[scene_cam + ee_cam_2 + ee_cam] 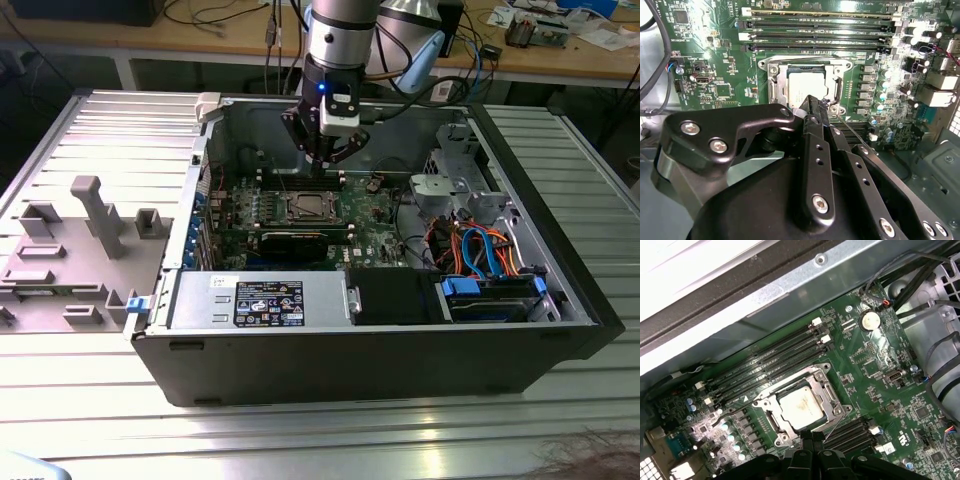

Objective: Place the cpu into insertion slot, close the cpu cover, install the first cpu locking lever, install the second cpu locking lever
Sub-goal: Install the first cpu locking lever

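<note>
Spanning the whole scene, a ridged metal worktop (300, 440) carries an open black computer case (380, 350) lying on its side, with a grey moulded tray (60, 270) beside it on the exterior view's left. A silver robot arm (340, 30) reaches down into the case from above. On the case floor lies the green motherboard (375, 225), also seen in both wrist views (715, 60) (880, 375), with long black memory slots (820, 30) (770, 360) running along both sides of the socket.

The jaws hang low over the board at the edge of the socket. Their black fingertips (811, 102) (805, 437) (322, 160) are drawn together at one corner of the socket frame; I cannot tell whether anything is pinched between them.

The insertion slot (308, 206) (805, 61) (762, 402) sits mid-board, silver-rimmed. The cpu cover (781, 87) (821, 390) lies flat down over it as a thin metal frame. The cpu (807, 85) (799, 407) is seated inside the slot, its pale metal top showing through the cover's cut-out. A thin metal rod (852, 129) slants away from the socket corner just beside the fingertips.
</note>
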Tool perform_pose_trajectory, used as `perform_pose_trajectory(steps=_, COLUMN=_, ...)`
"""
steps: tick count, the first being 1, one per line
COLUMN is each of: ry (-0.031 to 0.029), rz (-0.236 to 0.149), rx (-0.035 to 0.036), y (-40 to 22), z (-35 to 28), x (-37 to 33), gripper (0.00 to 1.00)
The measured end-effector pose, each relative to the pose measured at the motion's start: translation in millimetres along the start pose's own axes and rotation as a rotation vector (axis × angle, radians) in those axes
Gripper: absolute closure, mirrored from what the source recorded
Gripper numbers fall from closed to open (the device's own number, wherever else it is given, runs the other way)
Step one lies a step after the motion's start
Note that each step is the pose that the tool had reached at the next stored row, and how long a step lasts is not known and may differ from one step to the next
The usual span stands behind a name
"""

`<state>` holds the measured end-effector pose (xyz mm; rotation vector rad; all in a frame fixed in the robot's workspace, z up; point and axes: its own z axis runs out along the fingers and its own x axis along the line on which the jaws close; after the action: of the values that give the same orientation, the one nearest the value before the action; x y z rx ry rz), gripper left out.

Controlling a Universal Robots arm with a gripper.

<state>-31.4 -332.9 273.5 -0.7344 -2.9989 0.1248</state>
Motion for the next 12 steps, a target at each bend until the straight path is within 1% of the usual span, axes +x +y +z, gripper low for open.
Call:
perform_pose_trajectory(steps=6, ry=-0.0017, rz=-0.019, rx=0.0006, y=0.0, z=0.0, x=0.0, gripper=0.89)
perform_pose_trajectory(steps=7, ry=-0.0018, rz=-0.025, rx=-0.0003, y=0.1, z=0.1, x=0.0, gripper=0.89)
perform_pose_trajectory(steps=8, ry=0.0021, rz=-0.029, rx=-0.0087, y=0.0, z=0.0, x=0.0, gripper=0.89)
perform_pose_trajectory(steps=9, ry=0.0124, rz=-0.035, rx=-0.0296, y=0.0, z=0.0, x=0.0, gripper=0.89)
perform_pose_trajectory(steps=10, ry=0.0280, rz=-0.042, rx=-0.0613, y=0.0, z=0.0, x=0.0, gripper=0.89)
perform_pose_trajectory(steps=11, ry=0.0378, rz=-0.049, rx=-0.0818, y=0.0, z=0.0, x=0.0, gripper=0.89)
perform_pose_trajectory(steps=12, ry=0.0437, rz=-0.055, rx=-0.0941, y=0.0, z=0.0, x=0.0, gripper=0.89)
